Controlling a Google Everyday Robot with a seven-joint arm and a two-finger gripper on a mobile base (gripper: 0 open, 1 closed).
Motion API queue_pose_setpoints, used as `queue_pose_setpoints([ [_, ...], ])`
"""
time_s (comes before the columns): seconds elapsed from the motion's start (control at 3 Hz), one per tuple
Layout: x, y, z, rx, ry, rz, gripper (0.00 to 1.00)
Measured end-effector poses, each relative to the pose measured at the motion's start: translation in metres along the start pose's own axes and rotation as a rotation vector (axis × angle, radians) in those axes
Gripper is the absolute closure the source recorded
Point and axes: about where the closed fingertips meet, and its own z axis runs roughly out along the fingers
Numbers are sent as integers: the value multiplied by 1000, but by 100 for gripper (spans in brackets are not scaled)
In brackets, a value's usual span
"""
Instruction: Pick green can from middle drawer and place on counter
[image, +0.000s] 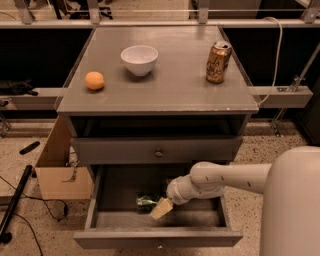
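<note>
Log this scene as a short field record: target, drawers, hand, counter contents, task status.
target: green can, low on the floor of the middle drawer
middle drawer: pulled open
upper drawer: shut
hand: down inside the middle drawer, at the green can's right end; contact cannot be told
counter: holds an orange, a white bowl and a gold-orange can
status: green can not yet on the counter

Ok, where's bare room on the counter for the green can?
Widest bare patch: counter front strip, between orange and gold can, in front of the bowl. Back edge also bare; tool is in the middle drawer by the green can.
</note>
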Motion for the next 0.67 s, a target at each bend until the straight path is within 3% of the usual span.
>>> queue_pose_setpoints([
  [0.67, 25, -8, 38, 4, 46, 9, 0],
])
